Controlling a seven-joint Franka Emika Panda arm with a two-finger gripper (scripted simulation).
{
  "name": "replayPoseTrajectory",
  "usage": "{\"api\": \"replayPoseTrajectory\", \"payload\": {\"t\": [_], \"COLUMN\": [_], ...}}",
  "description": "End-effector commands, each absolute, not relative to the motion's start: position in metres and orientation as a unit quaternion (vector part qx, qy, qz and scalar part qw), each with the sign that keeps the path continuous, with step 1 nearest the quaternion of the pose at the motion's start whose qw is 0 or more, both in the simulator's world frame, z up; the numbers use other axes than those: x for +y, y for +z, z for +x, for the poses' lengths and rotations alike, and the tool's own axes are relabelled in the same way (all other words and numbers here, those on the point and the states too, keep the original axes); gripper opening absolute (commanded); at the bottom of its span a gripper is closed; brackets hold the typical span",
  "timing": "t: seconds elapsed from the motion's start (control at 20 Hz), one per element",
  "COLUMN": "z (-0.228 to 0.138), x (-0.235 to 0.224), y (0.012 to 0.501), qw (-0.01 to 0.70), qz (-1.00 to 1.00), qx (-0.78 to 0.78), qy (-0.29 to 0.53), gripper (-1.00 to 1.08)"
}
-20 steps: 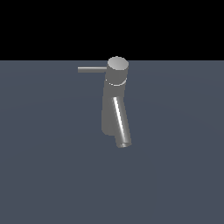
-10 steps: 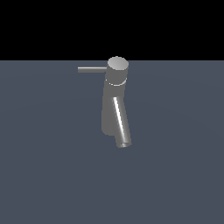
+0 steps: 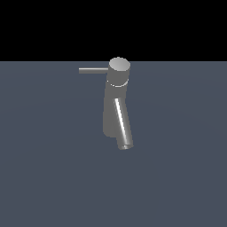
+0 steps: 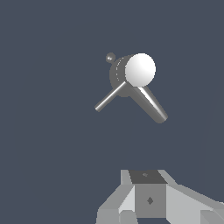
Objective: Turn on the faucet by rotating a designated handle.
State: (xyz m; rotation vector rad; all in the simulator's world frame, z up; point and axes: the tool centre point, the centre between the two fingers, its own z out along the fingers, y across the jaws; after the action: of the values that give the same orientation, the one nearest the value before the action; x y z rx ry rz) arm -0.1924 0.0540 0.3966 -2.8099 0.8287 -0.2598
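Note:
The small grey faucet stands upright on the dark floor, with a round flat cap and a slanted spout pointing down toward the camera. The handle, a thin straight rod, sticks out of the cap toward the exterior view's left. The wrist view looks down on the faucet, the handle and the thicker spout. My gripper shows only in the wrist view, well apart from the faucet. Its finger parts are shut together with no gap between them. The arm is out of the exterior view.
A flat dark blue-grey floor lies all around the faucet, under a black background. A small grey knob shows just behind the cap in the wrist view.

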Motion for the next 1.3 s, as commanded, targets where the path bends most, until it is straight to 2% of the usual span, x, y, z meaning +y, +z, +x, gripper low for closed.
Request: {"api": "replayPoseTrajectory", "payload": {"t": [0.0, 1.25], "z": [-0.184, -0.092], "x": [0.058, 0.077], "y": [0.387, 0.313], "qw": [0.11, 0.196], "qz": [-0.94, -0.8], "qx": [0.309, 0.542], "qy": [-0.096, -0.167], "gripper": [-1.0, -1.0]}}
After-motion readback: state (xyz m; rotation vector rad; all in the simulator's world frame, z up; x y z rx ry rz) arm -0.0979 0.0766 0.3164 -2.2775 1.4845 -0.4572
